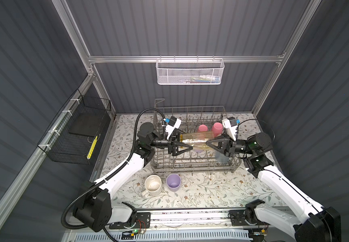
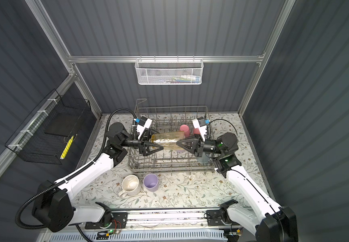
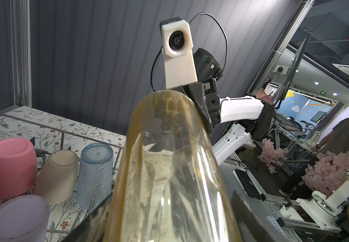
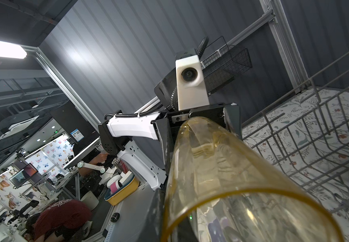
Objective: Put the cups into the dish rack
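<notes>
Two robot arms meet over the big grey wire dish rack (image 1: pixel 190 165), which sits at the back of the flowery table (image 1: pixel 211 188). Between them a tall see-through yellow tumbler (image 1: pixel 196 138) lies on its side in the air, above the middle of the rack.

The right gripper (image 1: pixel 208 143) has its fingers pinched tight on the thin wall of the tumbler at its open mouth. The left gripper (image 1: pixel 185 141) has its fingers wide apart, one on each side of the tumbler's closed bottom end. I cannot tell if they squeeze it or only sit beside it.

Five cups are bottom-up inside the rack. A round pink cup (image 1: pixel 201 128) and the other pink cup (image 1: pixel 217 128) are side by side near the back, behind the yellow tumbler. A lilac cup (image 1: pixel 198 149) sits right under the tumbler. A see-through blue tumbler (image 1: pixel 221 157) stands near the front right corner, below the right gripper. In the left wrist view, a beige cup (image 3: pixel 57 176) leans between a pink cup and the blue tumbler.

On the table, just in front of the rack, a cream speckled mug with a handle (image 1: pixel 153 185) and a second lilac cup (image 1: pixel 173 182) stand mouth up, just beside each other.
</notes>
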Motion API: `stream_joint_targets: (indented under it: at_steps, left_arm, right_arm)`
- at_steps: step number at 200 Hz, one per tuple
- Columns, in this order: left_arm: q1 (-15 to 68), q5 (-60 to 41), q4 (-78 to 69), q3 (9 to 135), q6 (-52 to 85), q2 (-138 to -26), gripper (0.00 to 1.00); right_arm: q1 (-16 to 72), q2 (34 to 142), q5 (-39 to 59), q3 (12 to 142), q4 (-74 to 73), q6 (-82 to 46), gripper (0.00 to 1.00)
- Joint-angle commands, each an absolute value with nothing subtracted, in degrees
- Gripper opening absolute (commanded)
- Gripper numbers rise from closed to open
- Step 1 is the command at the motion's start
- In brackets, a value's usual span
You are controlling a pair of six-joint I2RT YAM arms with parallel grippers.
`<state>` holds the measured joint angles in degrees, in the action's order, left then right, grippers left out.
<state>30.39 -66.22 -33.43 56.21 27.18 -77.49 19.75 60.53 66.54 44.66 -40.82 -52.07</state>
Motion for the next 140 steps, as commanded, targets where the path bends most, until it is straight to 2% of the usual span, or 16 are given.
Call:
stream_joint_targets:
  at_steps: [1, 55, 97, 140]
  left_arm:
    - [31.33, -67.43, -34.41, 58.05, 26.61, -78.37, 0.81]
    - [31.73, -67.07, -42.47, 56.71, 31.4, -79.23, 0.81]
    - [31.72, -66.7, -43.11, 56.68, 31.51, -79.01, 0.83]
    - [31.81, -67.08, -43.07, 57.06, 31.78, -79.78, 0.74]
  right_arm:
    - [19.6, 60.69, 66.73, 44.48, -46.88, -54.1, 0.0]
    - [19.64, 61.52, 67.47, 43.34, -49.04, -55.55, 0.0]
    - [19.64, 60.83, 67.81, 42.54, -48.27, -55.29, 0.0]
    - [19.62, 61.04, 67.5, 42.8, -48.49, -54.94, 0.0]
